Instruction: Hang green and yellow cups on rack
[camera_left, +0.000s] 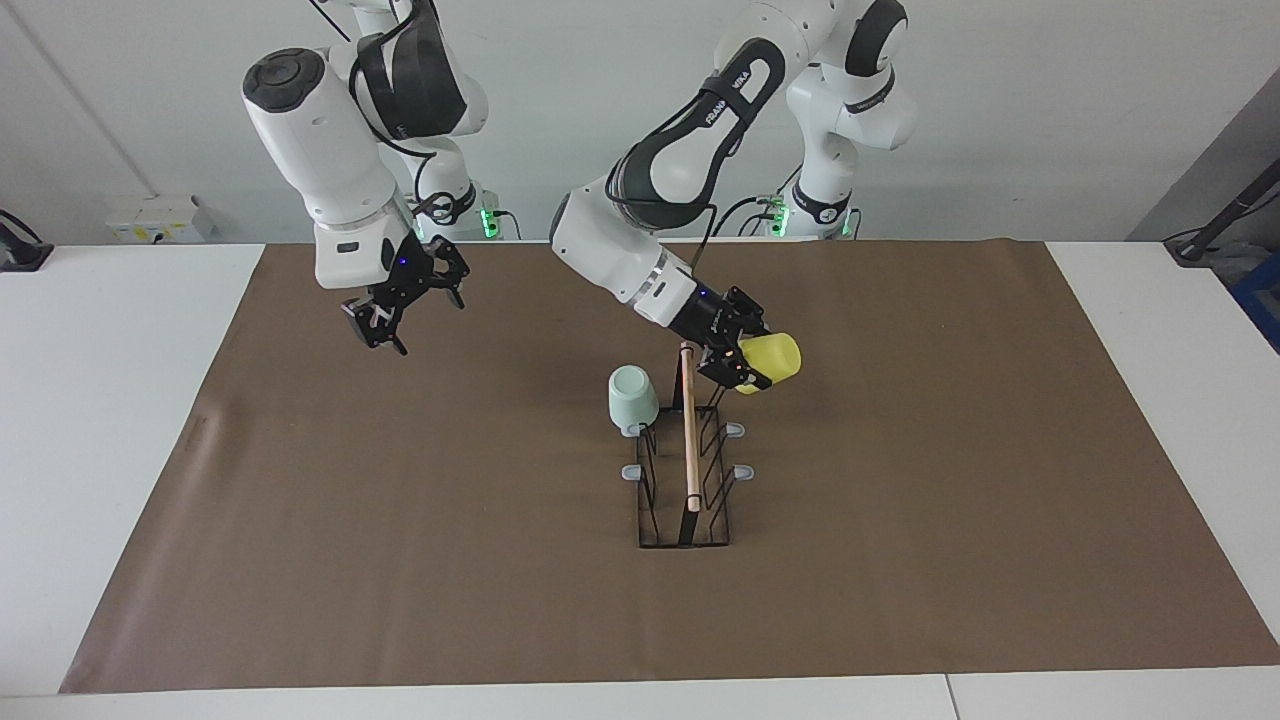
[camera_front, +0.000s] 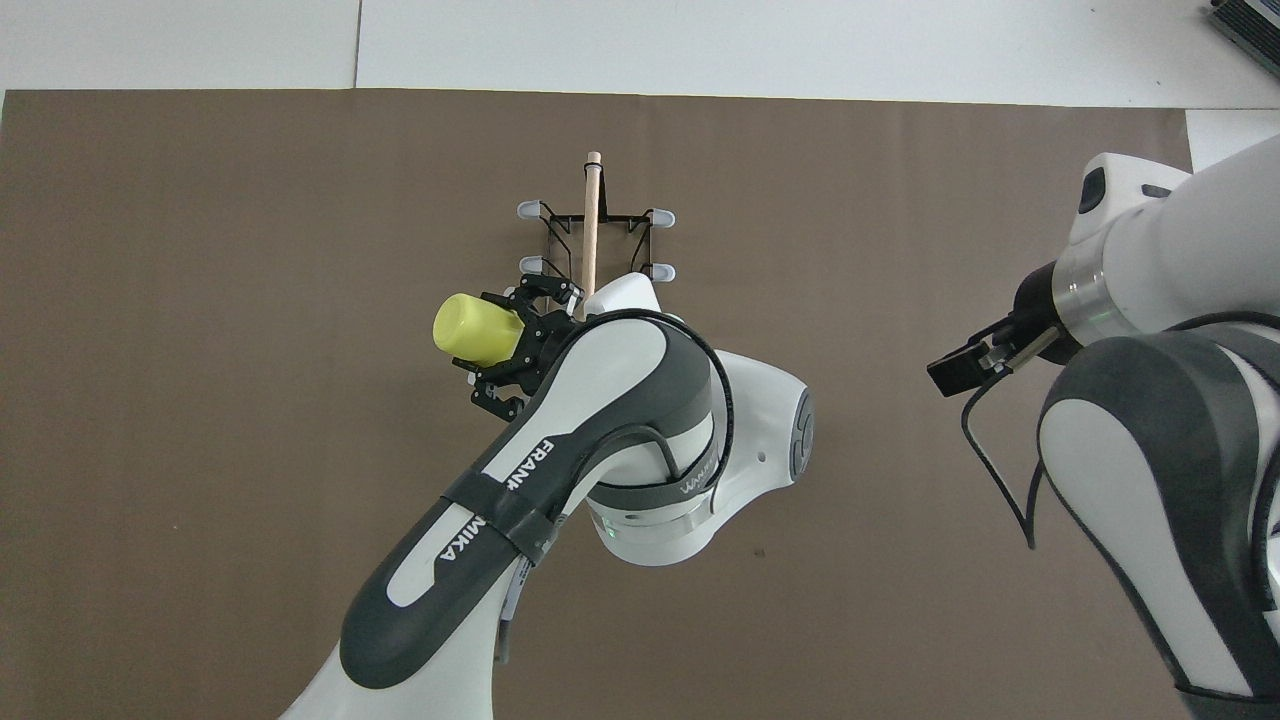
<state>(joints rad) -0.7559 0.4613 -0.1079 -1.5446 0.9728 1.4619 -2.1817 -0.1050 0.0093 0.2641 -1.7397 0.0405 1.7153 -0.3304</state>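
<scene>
Left claw (camera_front: 505, 345) gripping yellow cup (camera_front: 478, 330), green cup (camera_left: 632, 396) racked only facing-side

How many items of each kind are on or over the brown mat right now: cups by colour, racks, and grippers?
Green cup, hung on the rack's peg: 1
Yellow cup, held in the left gripper beside the rack's top: 1
Rack: 1
Grippers: 2, the left one and the right gripper, moving over the mat
Total: 5

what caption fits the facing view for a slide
Left gripper holds yellow cup beside the rack; green cup already hung.
</scene>
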